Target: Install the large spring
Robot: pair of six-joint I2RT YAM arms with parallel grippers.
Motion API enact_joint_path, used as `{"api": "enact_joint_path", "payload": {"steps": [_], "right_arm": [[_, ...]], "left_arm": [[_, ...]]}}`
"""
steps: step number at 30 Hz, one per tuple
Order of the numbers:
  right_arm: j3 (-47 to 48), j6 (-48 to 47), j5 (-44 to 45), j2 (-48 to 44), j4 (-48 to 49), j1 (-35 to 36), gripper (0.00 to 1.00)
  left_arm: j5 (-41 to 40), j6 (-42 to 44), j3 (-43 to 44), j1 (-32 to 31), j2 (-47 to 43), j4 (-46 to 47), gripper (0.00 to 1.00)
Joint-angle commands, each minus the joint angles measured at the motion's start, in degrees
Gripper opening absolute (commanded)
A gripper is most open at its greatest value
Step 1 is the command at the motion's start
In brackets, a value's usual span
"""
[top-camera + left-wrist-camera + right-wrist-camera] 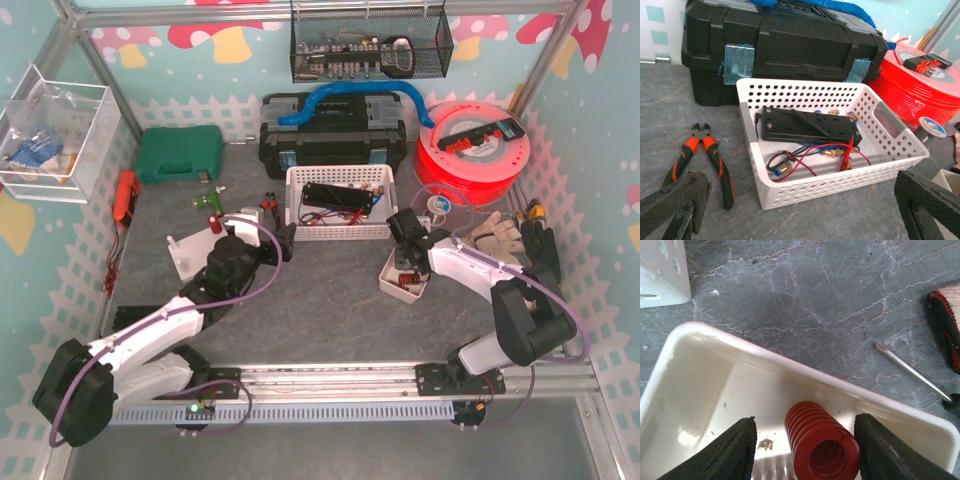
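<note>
The large red spring (822, 445) lies on its side in a small white tray (700, 370). My right gripper (807, 450) is half open and reaches down into the tray. Its fingers (722, 455) stand on either side of the spring, which lies nearer the right finger with a gap on each side. In the top view the right gripper (405, 258) hangs over this tray (388, 284) right of centre. My left gripper (800, 210) is open and empty, well above the table in front of a white perforated basket (810, 192). In the top view it (285, 242) is left of centre.
The basket holds a black box, wires and brass fittings. Orange-handled pliers (710, 160) lie to its left. A black toolbox (330, 135) and red spool (470, 150) stand behind. A white bracket (188, 255) is at the left. A screwdriver (912, 372) and gloves (495, 235) lie right of the tray.
</note>
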Motion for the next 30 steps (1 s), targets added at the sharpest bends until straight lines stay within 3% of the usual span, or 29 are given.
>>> {"api": "enact_joint_path", "payload": {"steps": [1, 11, 21, 30], "right_arm": [[-0.4, 0.6, 0.3, 0.1, 0.3, -0.3, 0.53], [-1.2, -0.9, 1.3, -0.1, 2.6, -0.5, 0.41], [-4.3, -0.6, 1.2, -1.4, 6.3, -0.6, 0.4], [-4.5, -4.7, 1.0, -6.2, 6.4, -0.6, 0.15]], "left_arm": [[-1.1, 1.0, 0.5, -0.4, -0.2, -0.7, 0.99], [-3.0, 0.8, 0.2, -0.5, -0.9, -1.0, 0.99], [-3.6, 0.9, 0.0, -0.8, -1.6, -1.0, 0.99], [-6.9, 0.0, -0.4, -0.8, -1.9, -0.9, 0.99]]}}
